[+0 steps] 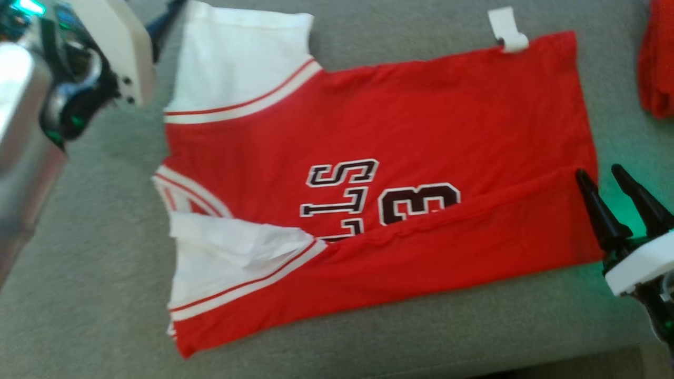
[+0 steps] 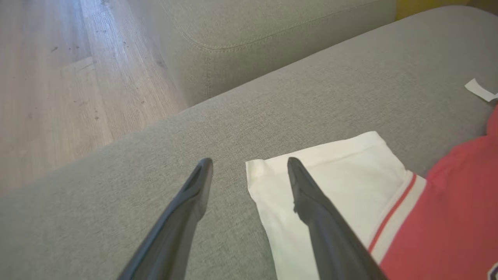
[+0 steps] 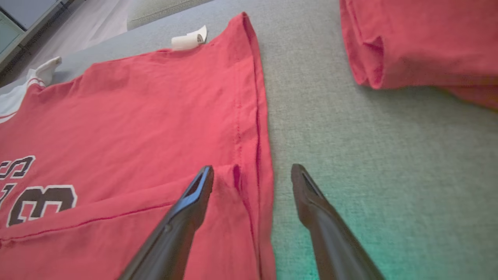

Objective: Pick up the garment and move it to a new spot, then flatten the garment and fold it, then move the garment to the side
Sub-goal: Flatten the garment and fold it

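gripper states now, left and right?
Left gripper: open, empty, at the garment sleeve.
Right gripper: open, empty, at its hem.

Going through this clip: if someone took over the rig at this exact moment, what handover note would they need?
Left pincer: open, holding nothing, at the corner of the far white sleeve.
Right pincer: open, holding nothing, straddling the hem of the jersey at the end of the folded strip.
The jersey lies spread on the grey cushion; a second red garment lies apart on the right.
Done: laid out, near long edge folded over the lettering.
Left: fold the far side with its sleeve, finish folding, move it aside.
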Tool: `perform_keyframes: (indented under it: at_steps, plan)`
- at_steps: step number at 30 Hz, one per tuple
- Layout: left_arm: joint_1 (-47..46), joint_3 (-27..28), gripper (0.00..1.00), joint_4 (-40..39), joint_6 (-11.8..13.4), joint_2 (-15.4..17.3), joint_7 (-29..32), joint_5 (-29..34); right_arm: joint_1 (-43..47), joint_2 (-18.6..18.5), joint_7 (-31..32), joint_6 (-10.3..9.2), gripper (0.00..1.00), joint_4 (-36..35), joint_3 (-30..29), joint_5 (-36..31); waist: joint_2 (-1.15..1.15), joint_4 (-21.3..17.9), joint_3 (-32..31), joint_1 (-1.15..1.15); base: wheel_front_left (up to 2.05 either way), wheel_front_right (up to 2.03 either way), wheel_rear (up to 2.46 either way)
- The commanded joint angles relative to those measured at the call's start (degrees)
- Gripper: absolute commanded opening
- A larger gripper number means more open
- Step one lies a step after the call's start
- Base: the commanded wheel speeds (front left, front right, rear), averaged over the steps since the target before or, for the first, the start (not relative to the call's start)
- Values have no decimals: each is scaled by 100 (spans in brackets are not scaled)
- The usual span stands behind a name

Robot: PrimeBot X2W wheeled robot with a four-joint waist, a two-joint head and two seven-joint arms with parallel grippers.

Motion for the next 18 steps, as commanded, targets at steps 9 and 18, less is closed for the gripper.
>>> perform_keyframes:
  at_steps: [9, 18]
  plan:
    - [-617, 52, 100, 771, -101, 255, 265, 65, -167, -2, -29, -5, 100, -196, 2, -67, 0, -523, 484, -1, 0, 0, 0]
    - [-703, -87, 100, 1180, -172, 246, 126, 114, -146, 107, -14, -5, 100, -233, -86, -140, 0, -543, 618, -1, 0, 0, 0]
